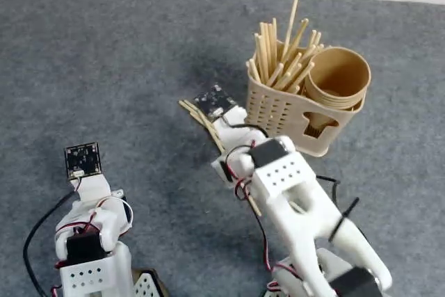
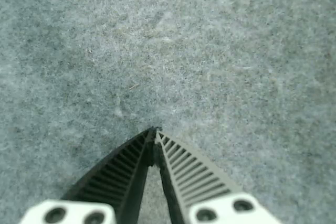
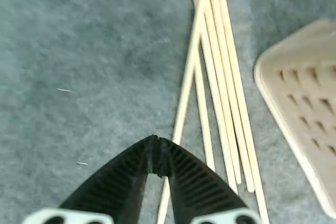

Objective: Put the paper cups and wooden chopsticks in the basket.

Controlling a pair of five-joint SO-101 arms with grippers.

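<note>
The basket (image 1: 292, 113) stood on the grey mat (image 1: 104, 67). A stack of nested cups (image 1: 338, 74) sat upright in one compartment. Beside them, in the other compartment, a bunch of chopsticks (image 1: 281, 60) stood on end, leaning at various angles, one poking well above the rest.

Loose chopsticks (image 1: 198, 117) lay flat on the mat just beside the basket, on the side away from the cups. They were close together and nearly parallel, one crossing the others at a slight angle. In the right wrist view these loose chopsticks (image 3: 210, 77) lay between the gripper and a corner of the basket (image 3: 299, 103), not touching the basket.

The right arm (image 1: 292, 186) reached in next to the basket, above the loose chopsticks. The right gripper (image 3: 157, 145) pointed down at the mat with its jaws closed tip to tip and nothing between them. The crossing chopstick passed right alongside one finger but was not clamped.

The left arm (image 1: 90, 220) sat well apart from the basket, on the far side of the right arm from it. The left gripper (image 2: 155, 135) was over bare mat, its jaws pressed together at the tips and holding nothing.
</note>
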